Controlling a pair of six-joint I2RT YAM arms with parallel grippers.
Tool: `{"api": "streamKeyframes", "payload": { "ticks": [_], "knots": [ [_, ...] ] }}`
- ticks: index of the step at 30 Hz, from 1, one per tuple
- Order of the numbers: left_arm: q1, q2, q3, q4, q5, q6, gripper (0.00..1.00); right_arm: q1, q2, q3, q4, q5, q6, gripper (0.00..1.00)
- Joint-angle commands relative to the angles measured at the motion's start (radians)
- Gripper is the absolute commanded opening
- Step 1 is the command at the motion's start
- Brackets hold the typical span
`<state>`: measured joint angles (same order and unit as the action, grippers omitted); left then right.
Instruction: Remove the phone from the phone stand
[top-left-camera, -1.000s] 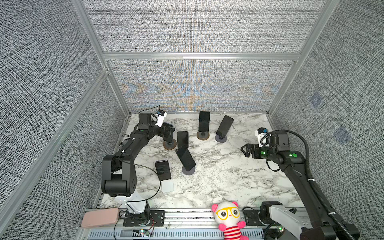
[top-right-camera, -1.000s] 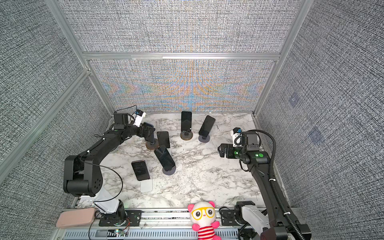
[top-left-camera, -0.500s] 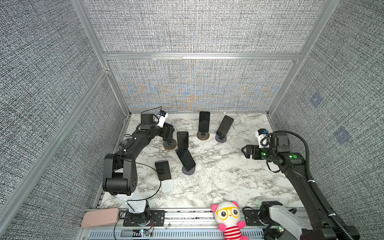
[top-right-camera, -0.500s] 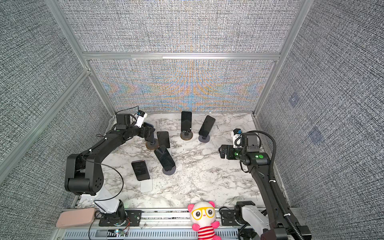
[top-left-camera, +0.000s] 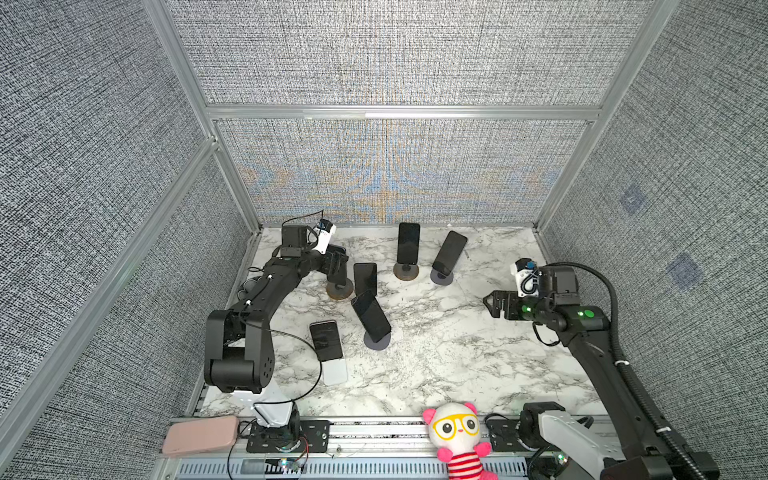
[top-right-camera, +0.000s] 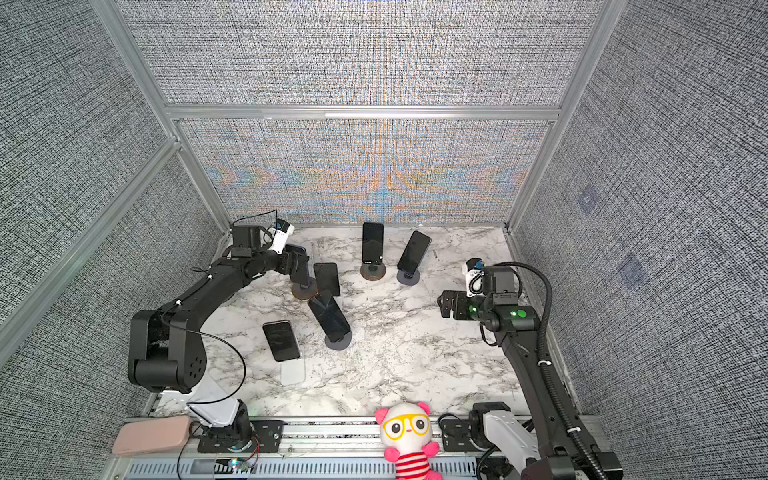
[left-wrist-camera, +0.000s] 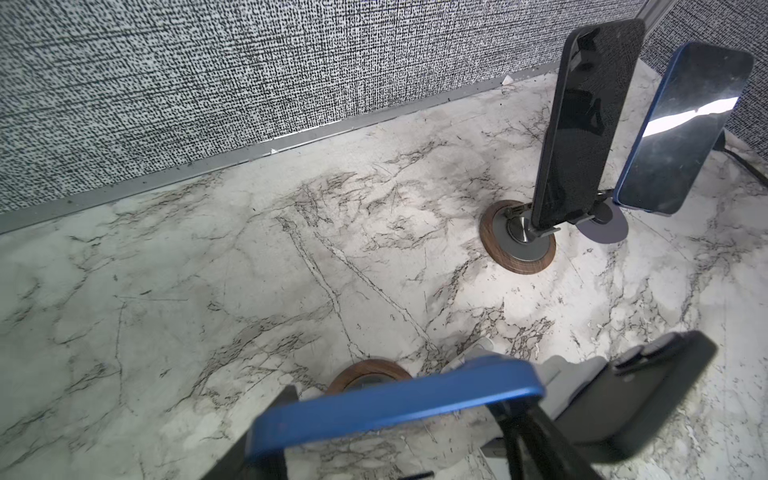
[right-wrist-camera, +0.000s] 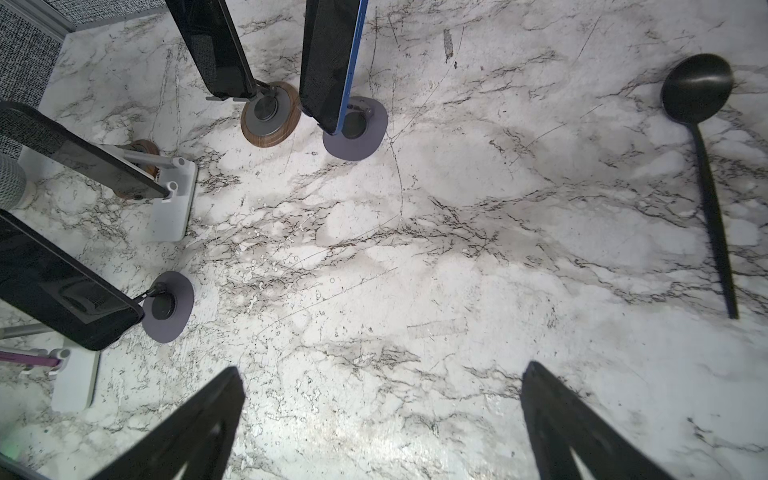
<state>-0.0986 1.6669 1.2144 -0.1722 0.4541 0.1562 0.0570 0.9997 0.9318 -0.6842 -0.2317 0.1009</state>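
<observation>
Blue-cased smartphone (left-wrist-camera: 395, 401), the task's thing: seated upright on a round wood-rimmed phone stand (top-left-camera: 340, 291) toward the back-left corner of the white marble-patterned bench (top-left-camera: 457, 353). Its lower end sits in the cradle, so only the top and long edges are free to grasp. Left hand (top-left-camera: 337, 262): black, two-fingered, set over the phone's top end with a finger at either side, apparently placed there for a lift up and out of the cradle. The left wrist view shows the case between the fingers, which have closed on it. Black smartphone on a white flat-based stand (top-left-camera: 365, 278): just beside the target stand and close enough to be knocked during the lift, by my estimate. Black phone on a second wood-rimmed stand (top-left-camera: 408, 243) and blue-edged phone on a grey disc stand (top-left-camera: 449, 251): near the back edge, well apart from the work. Right hand (right-wrist-camera: 381, 368): released, fingers spread wide and empty, held above bare marble near the right edge, probably parked clear of the left arm.
</observation>
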Motion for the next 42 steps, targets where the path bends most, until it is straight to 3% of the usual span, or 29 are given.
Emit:
{"api": "streamKeyframes", "payload": {
  "ticks": [1,9,13,16,19,25,31,37,42],
  "knots": [
    [-0.001,-0.024,0.018,-0.008,-0.021,-0.018,0.63,0.000,-0.002,0.006,-0.003,0.011,-0.010,0.99],
    [-0.001,-0.088,0.133,-0.156,-0.112,-0.074,0.58,0.000,0.009,0.027,0.001,-0.020,-0.007,0.99],
    [-0.001,-0.149,0.211,-0.264,-0.112,-0.154,0.56,0.009,0.047,0.055,0.014,-0.131,-0.003,0.99],
    [0.000,-0.193,0.263,-0.335,-0.058,-0.216,0.54,0.048,0.092,0.132,0.020,-0.195,0.002,0.99],
    [-0.002,-0.236,0.284,-0.381,0.041,-0.293,0.51,0.150,0.139,0.199,0.038,-0.263,0.022,0.99],
    [-0.068,-0.293,0.200,-0.229,0.288,-0.471,0.48,0.406,0.237,0.298,0.253,-0.342,0.098,0.94],
    [-0.173,-0.235,0.152,-0.067,0.385,-0.615,0.47,0.572,0.394,0.380,0.454,-0.347,0.130,0.86],
    [-0.213,-0.192,0.120,0.052,0.401,-0.689,0.46,0.610,0.477,0.388,0.553,-0.240,0.133,0.73],
    [-0.226,-0.171,0.088,0.150,0.420,-0.748,0.45,0.610,0.516,0.375,0.619,-0.240,0.166,0.43]
  ]
}}
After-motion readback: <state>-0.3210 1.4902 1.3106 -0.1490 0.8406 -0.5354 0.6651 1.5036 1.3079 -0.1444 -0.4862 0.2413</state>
